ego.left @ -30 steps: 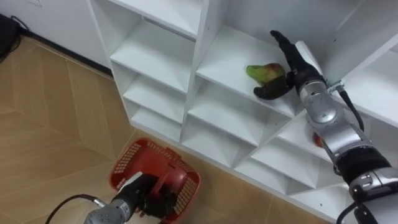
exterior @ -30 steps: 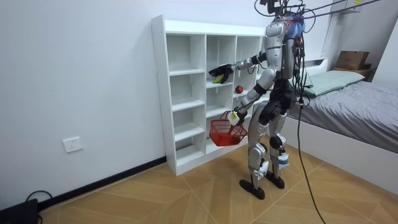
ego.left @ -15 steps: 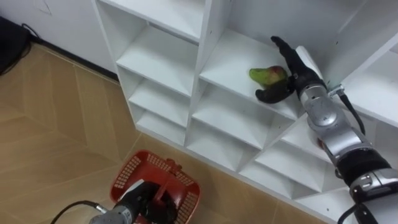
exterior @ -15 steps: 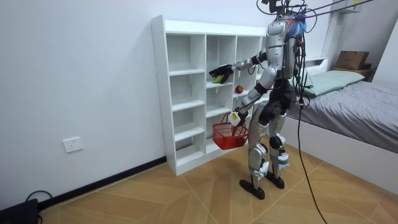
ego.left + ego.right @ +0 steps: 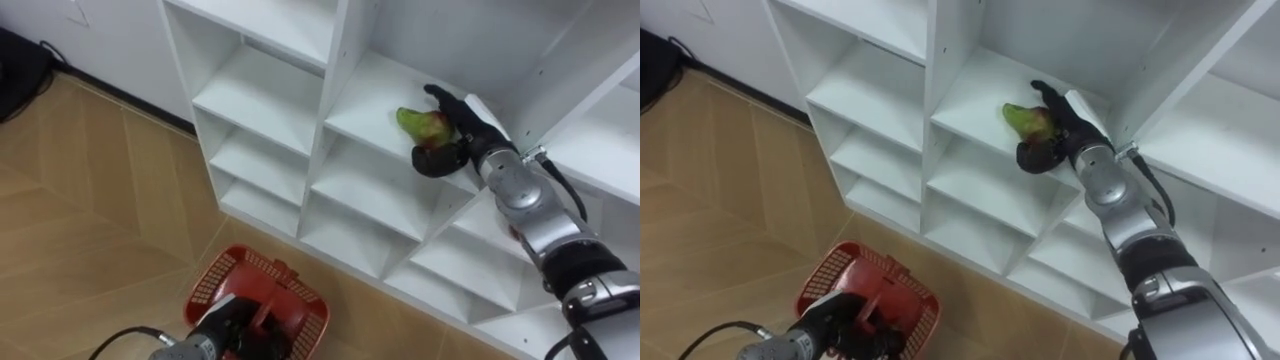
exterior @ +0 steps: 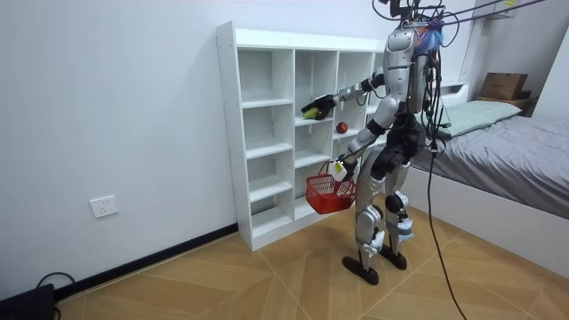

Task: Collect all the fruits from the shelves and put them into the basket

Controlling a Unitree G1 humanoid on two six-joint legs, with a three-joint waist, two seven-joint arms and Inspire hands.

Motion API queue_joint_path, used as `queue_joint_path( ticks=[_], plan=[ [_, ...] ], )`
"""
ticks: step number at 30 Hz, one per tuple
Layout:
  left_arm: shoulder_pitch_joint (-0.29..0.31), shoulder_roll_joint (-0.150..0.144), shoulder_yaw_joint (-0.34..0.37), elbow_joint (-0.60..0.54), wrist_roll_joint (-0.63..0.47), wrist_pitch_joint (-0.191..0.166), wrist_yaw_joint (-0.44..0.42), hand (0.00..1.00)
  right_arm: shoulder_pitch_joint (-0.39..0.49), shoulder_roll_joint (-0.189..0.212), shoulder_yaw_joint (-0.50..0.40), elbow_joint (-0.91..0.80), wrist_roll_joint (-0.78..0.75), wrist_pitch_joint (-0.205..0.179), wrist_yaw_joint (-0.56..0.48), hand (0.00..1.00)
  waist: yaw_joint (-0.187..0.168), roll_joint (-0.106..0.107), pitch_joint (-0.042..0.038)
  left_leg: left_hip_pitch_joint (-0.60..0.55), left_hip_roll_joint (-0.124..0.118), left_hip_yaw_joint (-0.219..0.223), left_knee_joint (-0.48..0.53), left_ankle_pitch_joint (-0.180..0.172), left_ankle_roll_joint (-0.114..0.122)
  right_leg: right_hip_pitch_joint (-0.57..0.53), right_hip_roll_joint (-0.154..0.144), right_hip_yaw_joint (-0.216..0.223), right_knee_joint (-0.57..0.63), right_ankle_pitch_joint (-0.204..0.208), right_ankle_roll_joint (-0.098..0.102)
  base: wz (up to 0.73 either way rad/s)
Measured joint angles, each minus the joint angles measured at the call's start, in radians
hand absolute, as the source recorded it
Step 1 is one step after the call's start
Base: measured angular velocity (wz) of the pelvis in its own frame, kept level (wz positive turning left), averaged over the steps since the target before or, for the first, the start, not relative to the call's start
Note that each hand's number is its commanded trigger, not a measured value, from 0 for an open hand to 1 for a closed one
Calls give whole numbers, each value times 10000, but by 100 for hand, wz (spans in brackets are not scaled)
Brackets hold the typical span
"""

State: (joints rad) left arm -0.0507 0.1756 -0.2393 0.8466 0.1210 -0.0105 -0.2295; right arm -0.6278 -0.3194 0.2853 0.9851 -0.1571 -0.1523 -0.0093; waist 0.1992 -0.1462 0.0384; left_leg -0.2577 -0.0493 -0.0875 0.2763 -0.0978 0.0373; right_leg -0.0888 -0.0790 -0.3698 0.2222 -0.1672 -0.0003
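You are standing before the white closet [image 5: 265, 95]. Low beside it, the red basket [image 5: 300, 310] is hanging from your left hand [image 5: 235, 335], which is clenching its handle. Your right hand [image 5: 462, 130] is open around the green-red fruit [image 5: 420, 122], which is resting on a middle-column shelf.

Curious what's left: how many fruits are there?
2: a green-red fruit at the right robot hand on the shelf; a red fruit lower right of it. Others may hide.

Silver arms, black fingers [image 5: 446, 101], dark cables
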Motion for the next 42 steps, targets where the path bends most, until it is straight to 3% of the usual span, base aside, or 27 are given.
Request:
queue_joint_path(
  ticks=[11, 16, 21, 31, 39, 42],
  plan=[
    [-157, 49, 56, -192, -28, 50, -6, 100, -317, -31, -152, 183, 137, 24, -253, 100, 5, -64, -10, 5, -8, -17, -12, -1, 3, 15, -1, -20, -13, 0, 2, 0],
    [-202, 47, 49, -214, -84, 56, -9, 100, -369, -33, -155, 192, 160, 211, -228, 100, 0, -101, -13, 9, -16, -38, -13, -7, 8, 29, -2, -40, -16, 2, 5, 1],
    [-199, 45, 90, -129, -81, 59, -9, 100, -327, -17, -154, 176, 256, 489, 203, 100, 3, -106, -10, 8, -29, -62, -16, -7, 9, 28, -8, -42, -16, 2, 6, 0],
    [-207, 30, 72, -37, -122, 59, 2, 100, -158, 15, -167, -337, 702, 672, 700, 100, -74, -98, -13, 10, -23, 9, -19, -6, 12, -12, -19, 106, -20, 3, 16, -2],
    [-209, -15, -17, -3, -115, 59, 47, 100, 1033, 125, -122, -2265, 276, 789, 949, 100, -279, 73, -50, 88, 37, 226, -36, -18, 31, -21, 3, 293, -18, 17, 31, -6],
    [-207, -96, 2, 29, -248, 58, 59, 100, 1867, 154, -135, -3266, -56, 807, 999, 100, -320, 288, -144, 181, 74, 382, -72, -31, 48, -27, 19, 517, -12, 43, 43, -19]
  ],
)
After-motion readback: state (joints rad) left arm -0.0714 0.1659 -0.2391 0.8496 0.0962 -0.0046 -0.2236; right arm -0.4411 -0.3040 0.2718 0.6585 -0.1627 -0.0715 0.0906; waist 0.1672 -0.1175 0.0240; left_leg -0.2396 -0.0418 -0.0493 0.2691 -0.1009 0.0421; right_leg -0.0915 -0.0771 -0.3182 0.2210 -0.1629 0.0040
